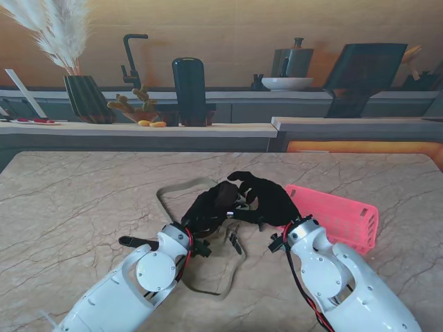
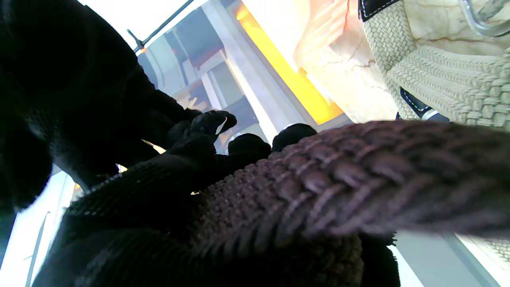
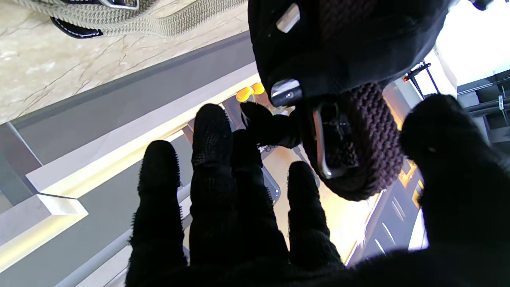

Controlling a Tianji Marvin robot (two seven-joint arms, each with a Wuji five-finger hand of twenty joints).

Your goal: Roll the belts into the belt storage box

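Marble table. Beyond it, counter ledge: ribbed vase of pampas grass at left, dark cylindrical jar to its right, yellow fruits between.

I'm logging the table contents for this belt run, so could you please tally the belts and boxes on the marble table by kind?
Dark brown braided belt, gripped by the left hand: 1
Beige woven belt, lying loose on the marble table: 1
Pink plastic lattice storage box: 1
Total: 3

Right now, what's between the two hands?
The dark braided belt, rolled, held up between left hand and right hand; clearest in the right wrist view.
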